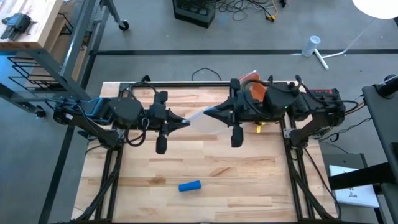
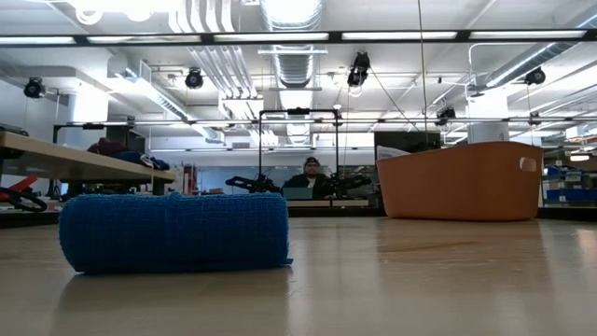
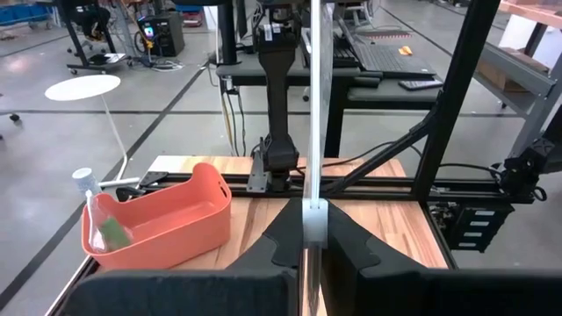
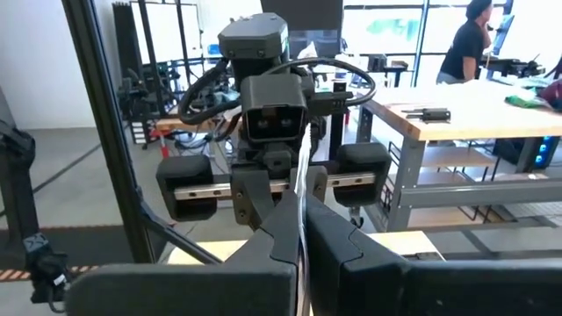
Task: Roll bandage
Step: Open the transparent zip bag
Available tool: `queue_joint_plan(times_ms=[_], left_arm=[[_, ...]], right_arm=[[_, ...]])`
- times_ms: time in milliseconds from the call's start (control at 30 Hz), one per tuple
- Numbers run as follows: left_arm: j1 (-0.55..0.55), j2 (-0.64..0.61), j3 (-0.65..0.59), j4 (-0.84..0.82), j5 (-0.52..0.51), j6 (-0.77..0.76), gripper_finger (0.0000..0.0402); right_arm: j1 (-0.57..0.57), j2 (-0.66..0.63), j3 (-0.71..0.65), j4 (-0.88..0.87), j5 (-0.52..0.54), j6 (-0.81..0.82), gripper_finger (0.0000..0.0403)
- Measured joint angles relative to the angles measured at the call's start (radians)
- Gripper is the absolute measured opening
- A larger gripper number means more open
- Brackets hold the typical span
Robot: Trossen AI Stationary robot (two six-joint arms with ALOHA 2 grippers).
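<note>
**Clear plastic bag held taut between both arms, above mid-table**

The table point(image 1: 205, 174) carries little: both arms meet over its middle, toward the far edge, and each pinches one end of a clear, thin plastic bag point(image 1: 198, 116) stretched between them in the air. The left gripper point(image 1: 184, 122) is clenched on the bag's left end; the right gripper point(image 1: 210, 113) is clenched on the right end. In the left wrist view the bag point(image 3: 313, 132) runs edge-on away from the closed fingertips toward the other arm, flat and without visible sag.

From here, I judge the tension should be kept even, so the bag neither twists nor slips out of either pinch. The bag itself needs no rolling; the blue bandage on the table is already rolled.

An orange tub point(image 1: 254, 88) sits at the far edge, toward the right corner, partly under the right arm. In the left wrist view the tub point(image 3: 167, 219) holds something small and green against one wall; what it is cannot be told.

A rolled blue bandage point(image 1: 190, 185) lies alone near the table's front edge, well apart from both grippers.
</note>
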Motion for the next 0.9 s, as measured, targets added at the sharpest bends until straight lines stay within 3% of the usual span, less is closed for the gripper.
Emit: queue_joint_plan(times_ms=[267,467,900], left_arm=[[0.000,-0.012,-0.002,-0.045,0.000,0.000,0.0019],[0.000,-0.027,-0.003,-0.056,0.000,0.004,0.0002],[0.000,-0.036,-0.003,-0.027,0.000,0.034,0.0057]], right_arm=[[0.000,-0.038,-0.001,0.009,0.002,-0.020,0.0000],[0.000,-0.048,0.003,0.008,0.003,-0.020,0.0000],[0.000,-0.048,0.001,0.029,0.003,-0.008,0.0000]])
